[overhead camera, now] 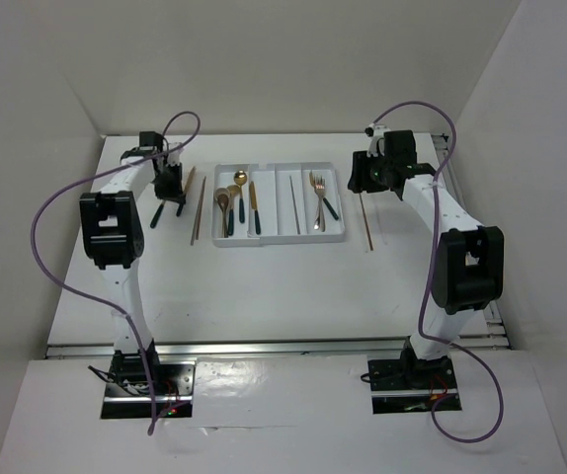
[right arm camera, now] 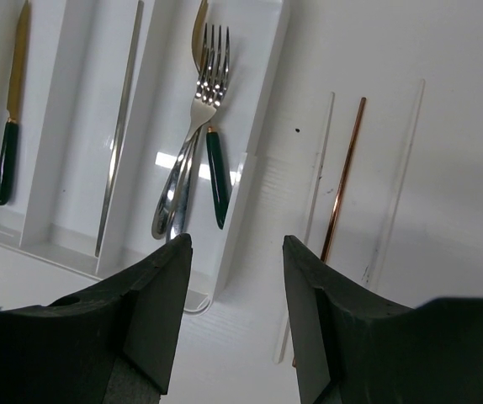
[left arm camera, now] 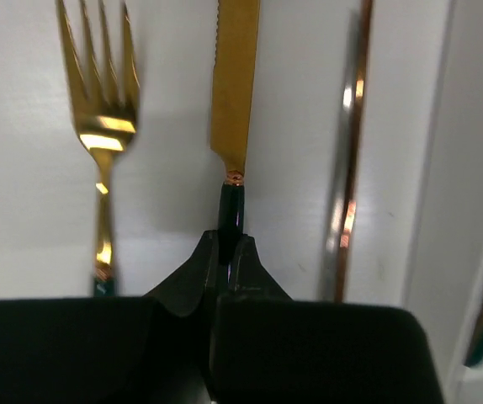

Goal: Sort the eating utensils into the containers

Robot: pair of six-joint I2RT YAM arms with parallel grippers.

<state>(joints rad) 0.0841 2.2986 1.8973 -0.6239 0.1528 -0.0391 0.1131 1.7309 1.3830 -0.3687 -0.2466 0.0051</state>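
The left gripper [left arm camera: 227,246] is clenched on the dark handle of the knife [left arm camera: 235,84], close to where the handle meets the gold blade, low centre in the left wrist view. The pinch is narrow and only the fingertips hold the slim handle, so the long blade may act as a lever. On a lift the knife could swivel or slide out of the pads.

The fork [left arm camera: 98,118] lies just left of it and a chopstick [left arm camera: 352,151] just right, both on the table [left arm camera: 23,210]. A swinging blade could knock either one askew.

The tray [right arm camera: 257,160] sits at the centre of the top view. A tilted knife might catch its wall or drop into the wrong compartment.

The right gripper [right arm camera: 233,295] hangs released above the tray's right wall, with a second chopstick [right arm camera: 342,181] on the table beside it. If both arms reach over the tray together, they could collide.
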